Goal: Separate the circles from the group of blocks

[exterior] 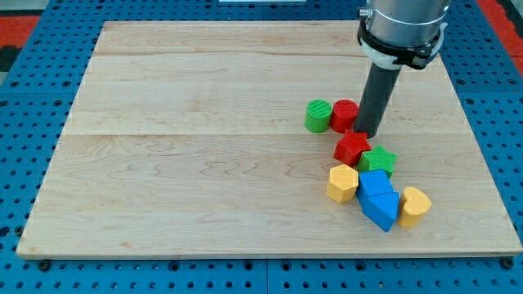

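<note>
A green circle (pixel 317 115) and a red circle (pixel 343 115) stand side by side, touching, right of the board's middle. My tip (pixel 368 133) rests against the red circle's right side, just above a red star (pixel 351 148). Below it lies a cluster: a green star (pixel 378 159), a yellow hexagon (pixel 342 183), two blue blocks (pixel 379 198) of unclear shape pressed together, and a yellow heart-like block (pixel 413 205). The red star touches the green star. The circles sit slightly above and left of this cluster.
The wooden board (pixel 204 147) lies on a blue perforated table (pixel 33 122). The arm's grey body (pixel 403 24) hangs over the board's upper right. The cluster sits near the board's lower right corner.
</note>
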